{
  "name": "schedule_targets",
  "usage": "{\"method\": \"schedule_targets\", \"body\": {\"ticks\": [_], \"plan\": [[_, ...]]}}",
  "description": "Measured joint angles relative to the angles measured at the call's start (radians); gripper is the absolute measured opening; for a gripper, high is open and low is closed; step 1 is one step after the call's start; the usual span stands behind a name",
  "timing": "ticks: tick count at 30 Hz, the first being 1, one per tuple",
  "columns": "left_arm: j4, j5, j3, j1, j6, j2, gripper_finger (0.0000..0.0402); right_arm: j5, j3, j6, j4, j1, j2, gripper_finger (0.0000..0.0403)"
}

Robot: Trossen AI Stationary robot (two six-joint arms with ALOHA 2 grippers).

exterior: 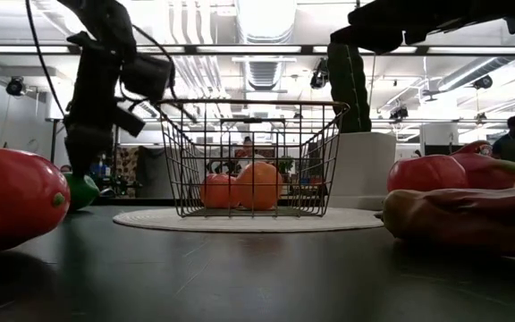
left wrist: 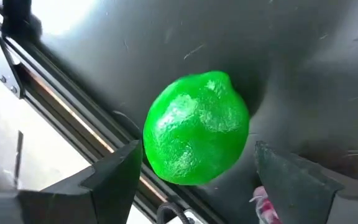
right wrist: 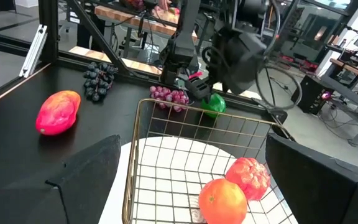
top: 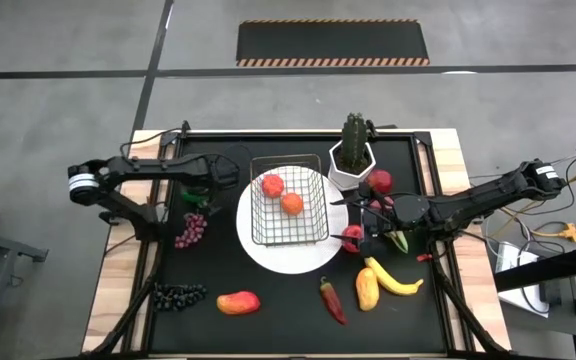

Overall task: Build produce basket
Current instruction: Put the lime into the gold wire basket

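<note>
Table: black mat (top: 298,310); the left arm works its far-left part, the right arm reaches in from the right edge.
Plate: round white plate (top: 288,262) at mid-table, on the basket side of the left gripper, well apart from it.
Basket: wire basket (top: 289,206) stands on the plate; a red apple (top: 272,185) and an orange (top: 292,204) already lie inside.
Left gripper: left gripper (left wrist: 197,177) points down at the mat near the left rail, fingers spread wide, holding nothing.
Green piece: green piece (left wrist: 196,127) lies on the mat directly ahead of the left gripper, centred in the gap between the two fingers, apparently touching neither. It is roundish, so no long axis matters for the approach.
Key relation: the left arm is much the nearer; the right arm is across the basket from this piece. Judgement: the next move is a straight drop and close.
Right gripper: right gripper (right wrist: 191,180) hovers beside the basket's right side, fingers wide apart, empty.
Loose produce: purple grapes (top: 191,229) just beside the left gripper, toward the table's front; dark grapes (top: 178,295), mango (top: 238,302), chili (top: 332,299) and banana (top: 396,279) farther forward, still outside the basket.
Risk: the rail runs close beside the piece; a finger could catch it.
</note>
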Motion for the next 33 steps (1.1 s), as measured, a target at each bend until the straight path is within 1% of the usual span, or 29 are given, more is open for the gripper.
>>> {"method": "schedule_targets", "body": {"ticks": [12, 15, 18, 21, 26, 29, 33], "plan": [[0.022, -0.046, -0.010, 0.018, 0.046, 0.138, 0.0288, 0.000, 0.000, 0.000, -0.003, 0.000, 0.000, 0.0382], [0.022, -0.054, -0.009, 0.018, 0.045, 0.153, 0.0272, 0.000, 0.000, 0.000, -0.005, 0.000, 0.000, 0.0382], [0.023, -0.053, -0.009, 0.018, 0.045, 0.153, 0.0246, 0.000, 0.000, 0.000, -0.007, 0.000, 0.000, 0.0382], [0.026, -0.048, -0.008, 0.019, 0.042, 0.143, 0.0225, 0.000, 0.001, 0.000, -0.008, 0.000, 0.000, 0.0382], [0.020, -0.032, 0.019, 0.016, 0.018, 0.102, 0.0218, 0.000, 0.001, 0.000, -0.008, 0.000, 0.000, 0.0382], [0.017, -0.038, 0.053, 0.007, 0.009, 0.047, 0.0216, 0.000, 0.001, 0.000, -0.008, 0.000, 0.000, 0.0382], [0.020, -0.059, 0.126, -0.015, -0.040, -0.056, 0.0216, 0.000, 0.001, 0.000, -0.009, 0.000, 0.000, 0.0382]]}}
